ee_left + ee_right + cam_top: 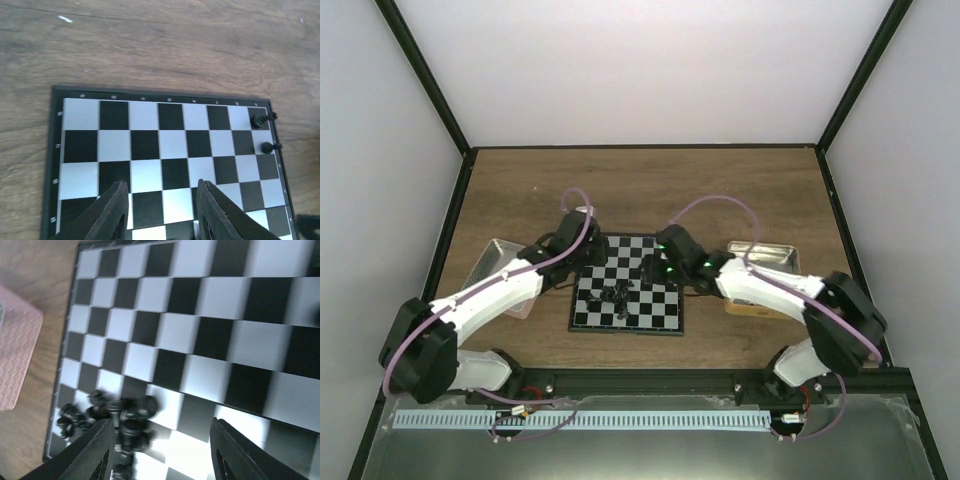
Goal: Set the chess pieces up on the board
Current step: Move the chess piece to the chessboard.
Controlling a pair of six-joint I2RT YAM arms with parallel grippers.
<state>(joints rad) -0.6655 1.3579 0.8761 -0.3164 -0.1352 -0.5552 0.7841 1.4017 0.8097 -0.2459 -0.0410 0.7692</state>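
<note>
The checkered board (628, 283) lies in the middle of the table. A heap of black chess pieces (617, 296) lies on its near-left part; it shows blurred in the right wrist view (112, 419). Two black pieces (263, 132) stand on the board's right edge in the left wrist view. My left gripper (162, 212) is open and empty above the board's (165, 150) squares. My right gripper (162, 450) is open and empty above the board (210, 315), its left finger beside the heap. No cream-white pieces show.
A pink tray (505, 272) lies left of the board, partly under my left arm; its corner shows in the right wrist view (15, 355). A tan tray (765, 270) lies to the right under my right arm. Black frame rails border the table.
</note>
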